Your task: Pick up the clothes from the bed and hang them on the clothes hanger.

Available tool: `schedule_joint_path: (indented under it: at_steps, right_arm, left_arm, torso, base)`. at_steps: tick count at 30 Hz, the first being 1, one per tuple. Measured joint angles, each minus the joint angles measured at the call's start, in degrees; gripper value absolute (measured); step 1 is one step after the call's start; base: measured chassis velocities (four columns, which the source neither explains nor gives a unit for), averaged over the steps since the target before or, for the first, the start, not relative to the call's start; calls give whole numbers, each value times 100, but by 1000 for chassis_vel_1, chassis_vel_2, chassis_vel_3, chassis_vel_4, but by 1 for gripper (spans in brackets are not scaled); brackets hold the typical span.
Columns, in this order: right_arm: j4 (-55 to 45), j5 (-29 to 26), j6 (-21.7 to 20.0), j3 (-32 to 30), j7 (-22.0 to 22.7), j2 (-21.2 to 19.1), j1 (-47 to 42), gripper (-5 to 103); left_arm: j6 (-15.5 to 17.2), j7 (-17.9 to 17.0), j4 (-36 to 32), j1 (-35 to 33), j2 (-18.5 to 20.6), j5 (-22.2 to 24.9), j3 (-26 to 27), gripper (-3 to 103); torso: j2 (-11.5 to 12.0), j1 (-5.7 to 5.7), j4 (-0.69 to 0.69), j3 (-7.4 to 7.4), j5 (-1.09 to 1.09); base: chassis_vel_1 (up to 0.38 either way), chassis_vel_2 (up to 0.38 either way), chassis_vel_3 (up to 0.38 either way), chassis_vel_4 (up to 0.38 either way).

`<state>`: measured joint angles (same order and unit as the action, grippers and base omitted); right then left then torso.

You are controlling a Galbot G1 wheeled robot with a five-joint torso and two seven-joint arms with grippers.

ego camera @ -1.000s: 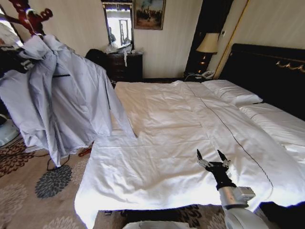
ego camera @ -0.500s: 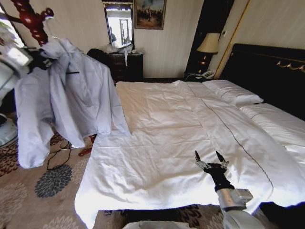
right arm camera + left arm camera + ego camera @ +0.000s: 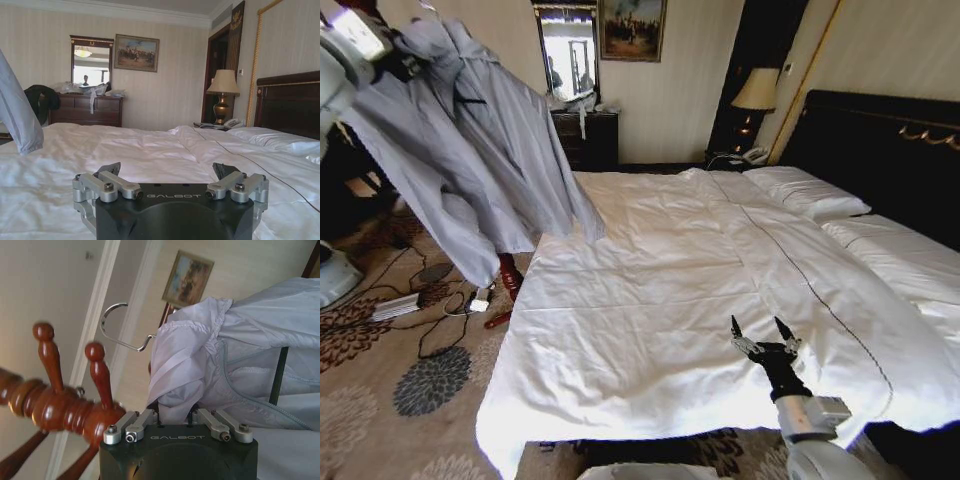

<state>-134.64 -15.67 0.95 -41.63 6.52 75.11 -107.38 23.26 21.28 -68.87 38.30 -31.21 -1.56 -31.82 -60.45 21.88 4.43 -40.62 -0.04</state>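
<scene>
Hanging jacket: hook onto stand

Lifting silvery-grey jacket (image 3: 470,130) on black hanger (image 3: 278,376) far left, off bed (image 3: 650,300). Left gripper (image 3: 176,421) clamped on collar area. Wire hook (image 3: 117,325) just beside wooden stand (image 3: 60,400), not yet caught; needs aligning over peg. Right gripper (image 3: 765,335) idle near bed edge, fingers apart.

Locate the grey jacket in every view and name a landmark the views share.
Head view: jacket hangs upper left, beside the bed.
Left wrist view: jacket bunched just beyond the left gripper.
Right wrist view: a sleeve at the edge.
Shared landmark: the framed painting.
</scene>
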Motion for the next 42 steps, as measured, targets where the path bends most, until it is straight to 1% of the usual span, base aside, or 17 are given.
schedule_joint_path:
  at_steps: [2,4,5,6,9,14,16,19,22,23,24,27,29,31,42]
  right_arm:
    - [4,-3,13,0,0,-7,5,100]
    - [5,-7,17,1,0,-14,15,100]
    - [5,-13,17,2,1,-15,22,100]
    - [5,-13,17,2,1,-15,22,100]
    - [17,-22,31,32,2,-22,29,100]
    - [20,-5,36,110,4,-22,44,100]
    - [17,-2,36,124,4,-21,45,100]
    - [6,-1,36,125,6,-21,38,100]
    - [-25,0,46,110,6,-23,8,100]
    - [-25,0,46,110,6,-23,8,100]
    - [-31,-1,52,99,6,-19,2,100]
    - [-35,-3,58,88,8,-8,1,100]
    - [-35,-4,59,85,9,-2,9,100]
    - [-26,-9,60,83,10,7,28,100]
    - [27,-9,71,111,12,-2,53,100]
  left_arm:
    - [87,9,100,30,-38,-91,-50,24]
    - [187,6,112,28,-30,-98,-89,24]
    - [244,-14,87,12,-9,-95,-98,24]
    - [244,-14,87,12,-9,-95,-98,24]
    - [512,-82,-63,-60,136,58,-115,24]
    - [629,-90,-47,-112,229,141,-134,24]
    - [645,-94,19,-116,213,156,-152,24]
    - [662,-94,140,-92,137,187,-200,24]
    - [621,-99,547,99,-152,213,-388,24]
    - [621,-99,547,99,-152,213,-388,24]
    - [582,-103,703,184,-271,207,-459,24]
    - [559,-129,876,279,-450,195,-563,24]
    - [581,-149,861,280,-466,195,-583,24]
    - [623,-159,786,245,-436,207,-601,24]
    - [675,-195,764,140,-280,251,-654,24]
  torso:
    - [0,-1,-1,1,2]
    - [-1,0,7,0,5]
    - [0,0,8,0,5]
    - [0,0,8,0,5]
    - [-1,0,2,0,3]
    - [-1,0,2,1,3]
    - [-1,0,4,0,3]
    - [-1,0,4,1,3]
    - [-1,0,4,1,3]
    - [-1,0,4,1,3]
    - [-1,0,6,0,4]
    - [-1,0,7,0,6]
    - [-1,0,7,0,5]
    - [-1,0,2,1,5]
    - [-1,0,4,0,4]
  base:
    - [0,0,0,0]
    - [0,0,0,0]
    - [0,0,0,0]
    - [0,0,0,0]
    - [0,0,0,0]
    - [0,0,0,0]
    - [0,0,0,0]
    - [0,0,0,0]
    - [0,0,0,0]
    - [0,0,0,0]
    - [0,0,0,0]
    - [0,0,0,0]
    - [0,0,0,0]
    - [0,0,0,0]
    - [0,0,0,0]
